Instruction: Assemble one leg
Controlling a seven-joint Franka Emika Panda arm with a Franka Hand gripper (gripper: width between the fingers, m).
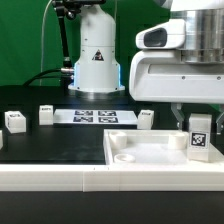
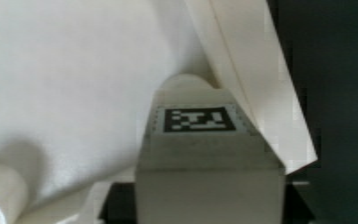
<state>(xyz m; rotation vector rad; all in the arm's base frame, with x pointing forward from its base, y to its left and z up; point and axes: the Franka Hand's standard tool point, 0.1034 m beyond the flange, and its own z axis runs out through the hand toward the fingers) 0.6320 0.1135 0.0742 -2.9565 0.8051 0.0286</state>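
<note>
My gripper point(image 1: 199, 122) is shut on a leg point(image 1: 199, 137), a small white post with a black-and-white tag on its face. It holds the leg upright at the corner of the white panel point(image 1: 150, 152) on the exterior view's right. I cannot tell whether the leg's lower end touches the panel. In the wrist view the leg point(image 2: 202, 160) fills the gap between the dark fingers of my gripper point(image 2: 202, 205). Its tagged end points at the panel's corner, just inside the raised rim point(image 2: 247, 70).
Four more legs stand on the black table: three at the exterior view's left point(image 1: 15, 122) point(image 1: 45, 115) and one behind the panel point(image 1: 145, 119). The marker board point(image 1: 93, 116) lies before the robot base point(image 1: 97, 60). A round boss point(image 2: 2, 190) rises from the panel.
</note>
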